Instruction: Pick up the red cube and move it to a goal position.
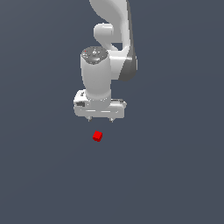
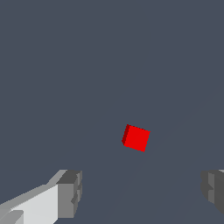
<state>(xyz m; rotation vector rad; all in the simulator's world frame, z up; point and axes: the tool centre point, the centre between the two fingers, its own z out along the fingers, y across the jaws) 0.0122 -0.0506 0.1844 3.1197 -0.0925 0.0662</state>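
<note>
The red cube (image 1: 97,136) is a tiny plain bright red block lying on the dark grey surface, just below the gripper in the exterior view. My white gripper (image 1: 101,120) points down over the surface, with its two short fingertips spread wide apart and nothing between them. In the wrist view the cube (image 2: 136,138) lies on the surface apart from the gripper (image 2: 142,194), whose grey finger pads (image 2: 70,194) stand far apart at either side. The cube is turned slightly askew to the fingers.
A uniform dark grey surface (image 1: 175,175) fills both views. The white arm (image 1: 111,48) rises behind the gripper toward the top of the exterior view.
</note>
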